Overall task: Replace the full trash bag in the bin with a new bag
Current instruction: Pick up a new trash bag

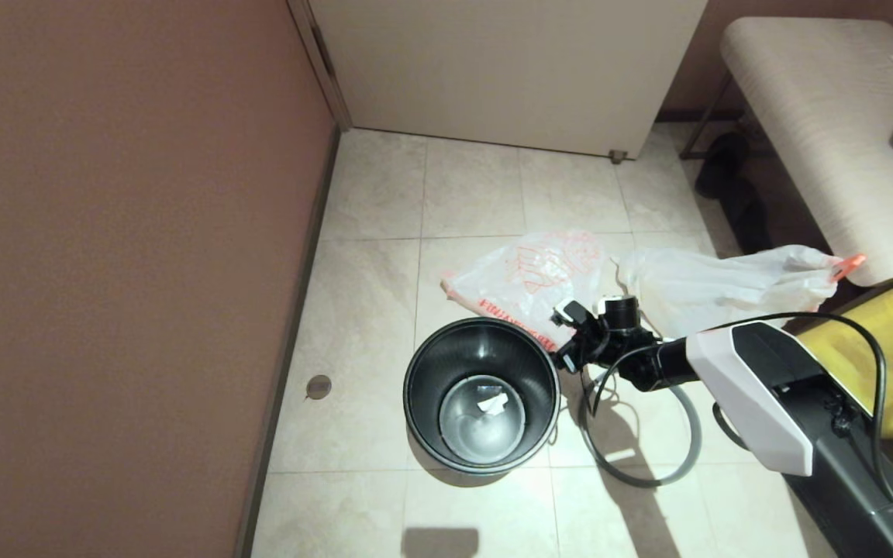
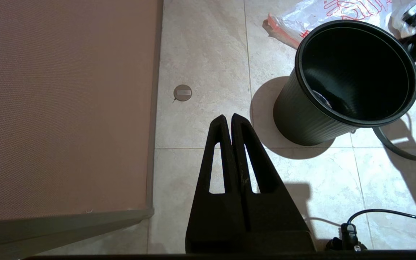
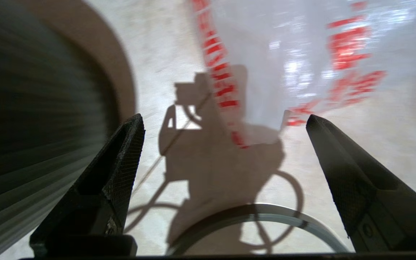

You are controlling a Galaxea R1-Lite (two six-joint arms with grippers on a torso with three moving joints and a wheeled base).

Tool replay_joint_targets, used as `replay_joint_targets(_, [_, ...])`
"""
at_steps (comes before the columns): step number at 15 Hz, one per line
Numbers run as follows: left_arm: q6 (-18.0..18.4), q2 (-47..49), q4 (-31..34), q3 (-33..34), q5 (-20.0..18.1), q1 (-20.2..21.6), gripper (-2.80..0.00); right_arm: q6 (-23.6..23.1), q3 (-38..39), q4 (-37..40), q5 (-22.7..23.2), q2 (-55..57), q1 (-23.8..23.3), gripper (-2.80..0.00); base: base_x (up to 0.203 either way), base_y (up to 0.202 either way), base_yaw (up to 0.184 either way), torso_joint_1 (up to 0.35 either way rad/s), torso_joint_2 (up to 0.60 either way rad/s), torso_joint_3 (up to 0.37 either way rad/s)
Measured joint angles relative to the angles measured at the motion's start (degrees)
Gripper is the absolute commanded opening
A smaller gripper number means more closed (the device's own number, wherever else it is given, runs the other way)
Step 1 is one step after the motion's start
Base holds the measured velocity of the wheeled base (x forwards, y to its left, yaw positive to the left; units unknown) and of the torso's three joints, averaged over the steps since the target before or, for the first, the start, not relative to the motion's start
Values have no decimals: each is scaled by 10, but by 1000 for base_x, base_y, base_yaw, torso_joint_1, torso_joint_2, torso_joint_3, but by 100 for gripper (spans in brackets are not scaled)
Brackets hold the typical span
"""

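The right gripper [image 3: 226, 121] hangs beside the bin [image 1: 481, 391], fingers spread wide and empty, above the new bag [image 1: 528, 279]. The left gripper [image 2: 228, 117] has its fingers pressed together, empty.

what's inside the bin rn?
No bag in the bin: bare black walls, shiny bottom, one small white scrap lying there. In the left wrist view the near wall hides most of the bottom.

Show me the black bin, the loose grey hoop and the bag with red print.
Round black plastic bin [image 1: 423, 364]: head view, left inner wall.
Thin grey hoop [image 1: 693, 434]: head view, right curve.
Translucent white bag with orange-red print [image 1: 547, 267]: head view, printed middle.
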Motion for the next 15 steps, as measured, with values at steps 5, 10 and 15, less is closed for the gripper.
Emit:
replay_joint_targets(5, [0,0,0,0,1,0,-280,14,2,-4,-28,-38,15,0,0,0,0,0,0,0])
replay_joint_targets(10, [0,0,0,0,0,0,-280,76,42,0,-35,-78,5,-280,0,0,0,0,0,0])
replay_joint_targets(15, [0,0,0,0,0,0,-280,264,74,87,-58,-170,-1,-280,0,0,0,0,0,0])
